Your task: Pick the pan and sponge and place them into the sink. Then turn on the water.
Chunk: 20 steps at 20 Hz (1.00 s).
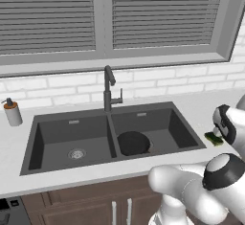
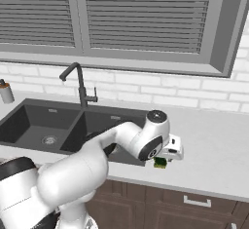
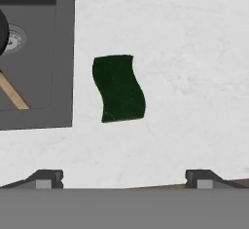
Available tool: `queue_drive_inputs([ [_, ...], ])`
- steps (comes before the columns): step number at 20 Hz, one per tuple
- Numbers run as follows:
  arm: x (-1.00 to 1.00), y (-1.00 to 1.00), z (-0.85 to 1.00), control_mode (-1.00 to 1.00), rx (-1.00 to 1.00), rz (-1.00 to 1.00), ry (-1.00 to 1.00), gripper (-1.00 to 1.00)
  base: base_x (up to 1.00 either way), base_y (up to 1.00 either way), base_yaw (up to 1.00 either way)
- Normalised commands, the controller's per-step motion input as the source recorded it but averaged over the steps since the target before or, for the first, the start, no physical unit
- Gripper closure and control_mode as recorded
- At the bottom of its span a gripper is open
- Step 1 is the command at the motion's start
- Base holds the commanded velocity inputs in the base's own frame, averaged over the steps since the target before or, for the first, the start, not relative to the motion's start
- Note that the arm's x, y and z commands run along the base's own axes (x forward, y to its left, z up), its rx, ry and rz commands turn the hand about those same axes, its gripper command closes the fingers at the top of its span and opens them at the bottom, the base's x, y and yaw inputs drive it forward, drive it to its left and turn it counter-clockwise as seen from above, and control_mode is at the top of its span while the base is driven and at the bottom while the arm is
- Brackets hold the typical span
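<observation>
Looking down through the hand view, I see the sponge (image 3: 118, 88) lying flat on the white counter (image 3: 194, 52), dark green face up, a little left of centre in the frame. My gripper (image 3: 124, 177) hangs above it with its jaws spread wide and nothing between them; the two dark fingertips (image 3: 46, 178) rise at the bottom edge, one far left and one right of centre, clear of the sponge. The sink (image 3: 62, 52) rim takes the upper left of that frame, and just inside it I can make out a steel drain (image 3: 13, 38) and the pan's brownish handle (image 3: 12, 92).

From the left base view, the pan (image 1: 133, 143) sits in the right basin of the sink (image 1: 72, 121), low and centre in the frame, with the gooseneck tap (image 1: 110, 87) standing behind the divider. The sponge (image 1: 214, 138) shows at the right edge, on the counter just beside the sink's right rim. A soap dispenser (image 1: 12, 112) stands at far left.

From the right base view, my arm reaches across the frame's centre, and the sponge (image 2: 160, 162) peeks out beneath the hand near the counter's front edge.
</observation>
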Motion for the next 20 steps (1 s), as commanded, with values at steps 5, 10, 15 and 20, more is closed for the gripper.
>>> queue_drive_inputs([
  [5,0.03,-0.09,-0.21,-1.00,0.00,0.00,0.00,-1.00,0.00,0.00,0.00],
  [10,0.19,0.03,-0.01,-1.00,0.00,0.00,0.00,-1.00,0.00,0.00,0.00],
  [15,0.27,0.00,-0.15,-1.00,0.00,0.01,0.02,-1.00,0.00,0.00,0.00],
  [20,0.21,0.00,-0.27,-1.00,0.00,0.05,0.06,-1.00,0.00,0.00,0.00],
])
